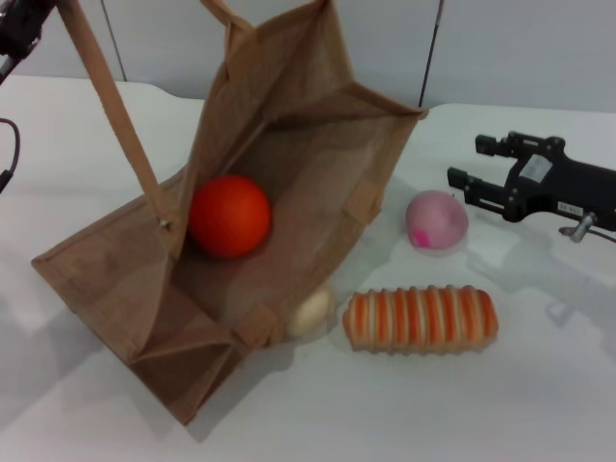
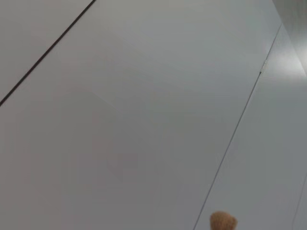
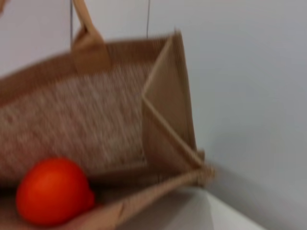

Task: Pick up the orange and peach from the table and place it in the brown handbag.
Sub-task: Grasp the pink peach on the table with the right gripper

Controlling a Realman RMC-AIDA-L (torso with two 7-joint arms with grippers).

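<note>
The brown handbag (image 1: 289, 183) lies tilted on the table with its mouth open toward me, and one handle (image 1: 115, 115) is pulled up taut toward the top left. The orange (image 1: 229, 215) rests inside the bag and also shows in the right wrist view (image 3: 53, 191), within the bag (image 3: 96, 120). The peach (image 1: 437, 221) sits on the table just right of the bag. My right gripper (image 1: 474, 164) is open and empty, a little right of and beyond the peach. My left gripper (image 1: 19, 34) is at the top left, beside the raised handle. A tan scrap (image 2: 223, 223) shows in the left wrist view.
A small beige ball (image 1: 311, 313) lies against the bag's near right edge. An orange-and-cream striped loaf (image 1: 421, 319) lies in front of the peach. The white table (image 1: 539, 385) extends to the right and front.
</note>
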